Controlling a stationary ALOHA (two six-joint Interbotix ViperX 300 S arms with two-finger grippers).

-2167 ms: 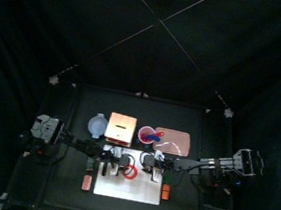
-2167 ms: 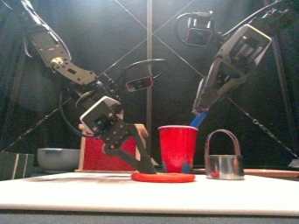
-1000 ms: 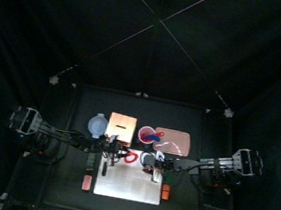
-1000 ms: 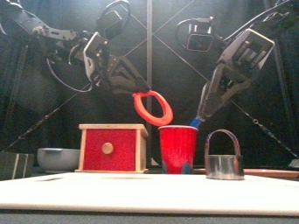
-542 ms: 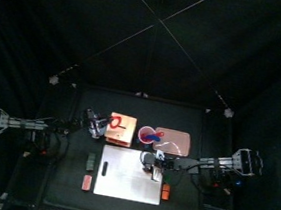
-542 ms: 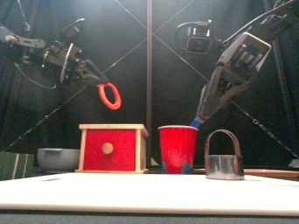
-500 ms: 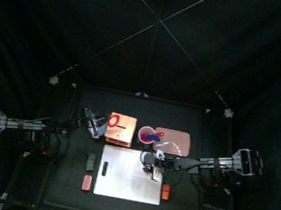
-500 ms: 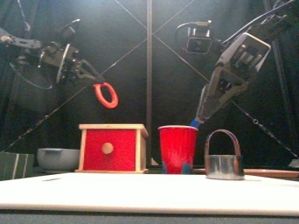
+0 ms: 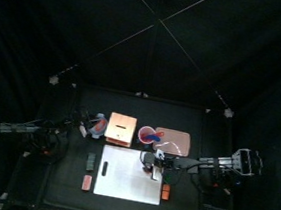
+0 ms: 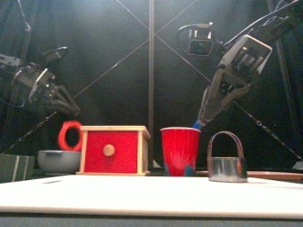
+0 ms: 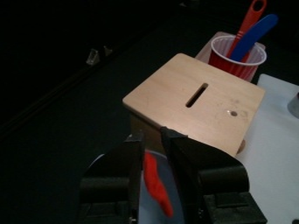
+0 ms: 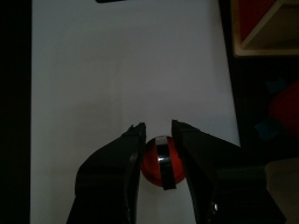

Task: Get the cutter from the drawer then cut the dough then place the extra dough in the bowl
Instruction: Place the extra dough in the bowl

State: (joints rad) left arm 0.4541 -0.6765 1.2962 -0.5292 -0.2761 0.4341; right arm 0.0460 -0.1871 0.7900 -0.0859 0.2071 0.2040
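Observation:
My left gripper (image 10: 66,120) is shut on the red dough ring (image 10: 69,135). The ring hangs upright just above the blue-grey bowl (image 10: 53,160), left of the wooden box (image 10: 115,150). In the left wrist view the ring (image 11: 155,181) shows as a red strip between the jaws. The metal cutter (image 10: 226,164) stands on the white cutting board (image 9: 124,180). My right gripper (image 10: 201,117) hovers open above the cutter. In the right wrist view the cutter (image 12: 158,164) has red dough inside it, with its handle crossing over.
A red cup (image 10: 182,151) with a blue and a red knife stands between the box and the cutter. The pink tray (image 9: 181,140) lies at the back right. A small red item (image 9: 86,182) lies left of the board.
My left gripper lifted the dough ring off the board, swung it left past the box and lowered it over the bowl. The right arm has stayed put.

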